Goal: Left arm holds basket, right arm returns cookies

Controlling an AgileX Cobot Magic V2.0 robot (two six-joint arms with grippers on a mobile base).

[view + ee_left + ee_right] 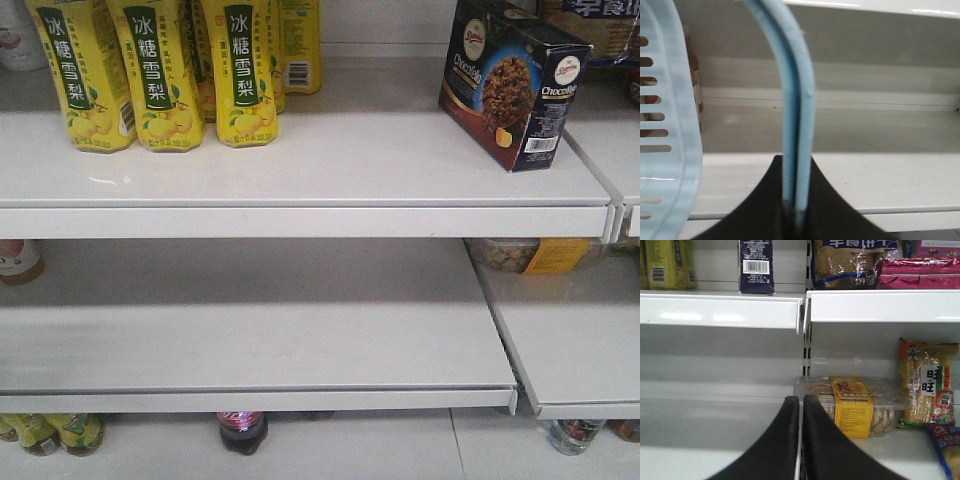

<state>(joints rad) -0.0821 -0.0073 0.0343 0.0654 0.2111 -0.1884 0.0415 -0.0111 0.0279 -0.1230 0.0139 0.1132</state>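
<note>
My left gripper (792,212) clamps the light blue plastic basket's hoop handle (797,105); my right gripper (801,412) is pinched empty. Dark navy rectangular Chocofello carton (512,80) stands at two o'clock; I'd withdraw straight, level.

Stood in a tight row at the upper shelf's (300,165) back left: yellow pear-drink cartons (160,70) with green labels. Lay below, on the neighbouring lower shelf (890,450): a clear tub of biscuits (852,405) with a yellow label, just beside an upright bag of yellow snack sticks (927,382). Showed under the bottom shelf: a dark cola bottle's lower part. Rested above: pink packets (920,276).
</note>
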